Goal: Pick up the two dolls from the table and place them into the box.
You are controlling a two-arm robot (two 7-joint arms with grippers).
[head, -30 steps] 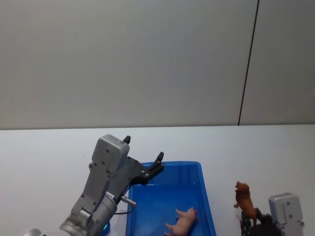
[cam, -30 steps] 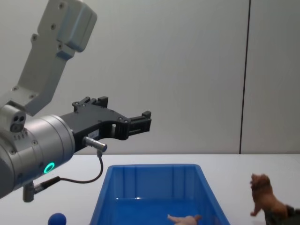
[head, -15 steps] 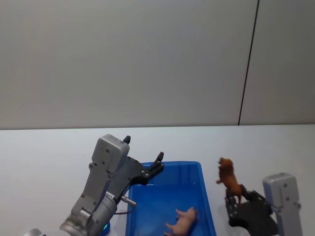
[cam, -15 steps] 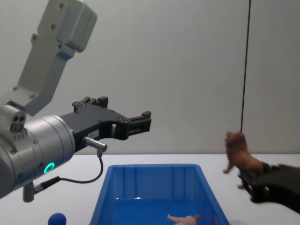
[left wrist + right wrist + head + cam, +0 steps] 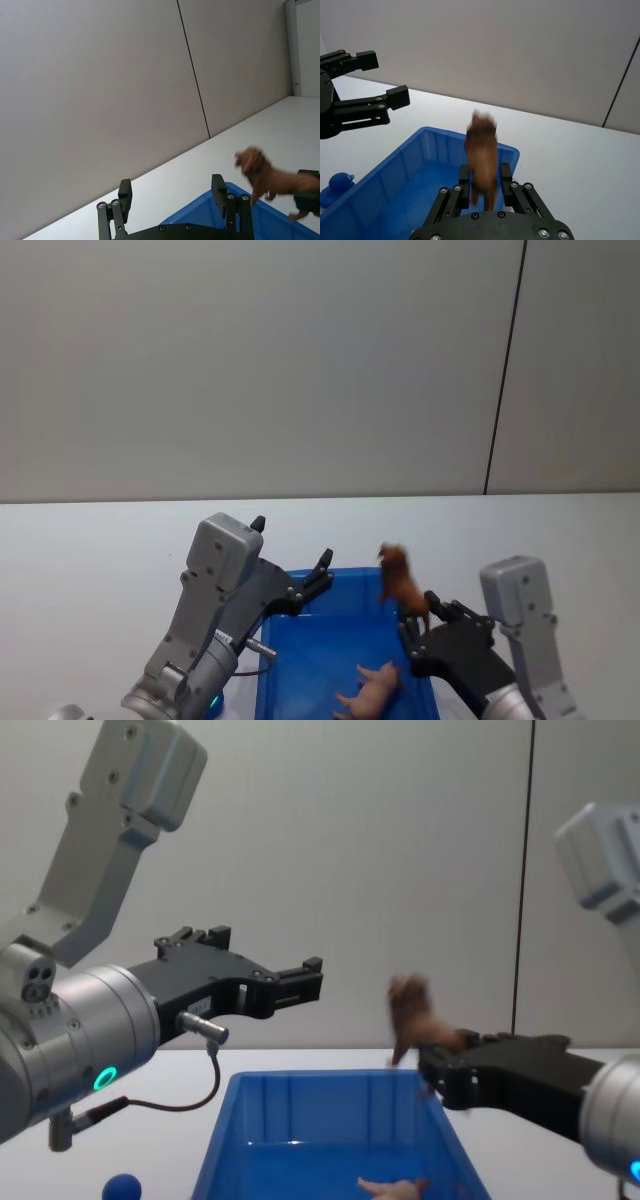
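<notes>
Above the right wall of the box (image 5: 345,572), near its far corner, our right gripper (image 5: 412,620) was clamped on the lower body of the reddish-brown doll (image 5: 400,583), holding it in the air clear of the rim. We judged the step in hand to be the drop. Doing it well meant carrying the doll a little further inward, over the box's open blue floor, before the fingers parted. Released where it hung, it could strike the thick rim and tumble onto the table outside the box. We would also have lowered it some way between the tall walls first. We would have aimed for bare floor toward the far end of the box, since the pink doll (image 5: 370,692) already lay on the floor at its near right. Our left gripper (image 5: 292,545) hovered empty, fingers spread, over the far left part of the box, apart from that path. The doll itself looked smooth and light and rode head-up; we could not make out its tail.
</notes>
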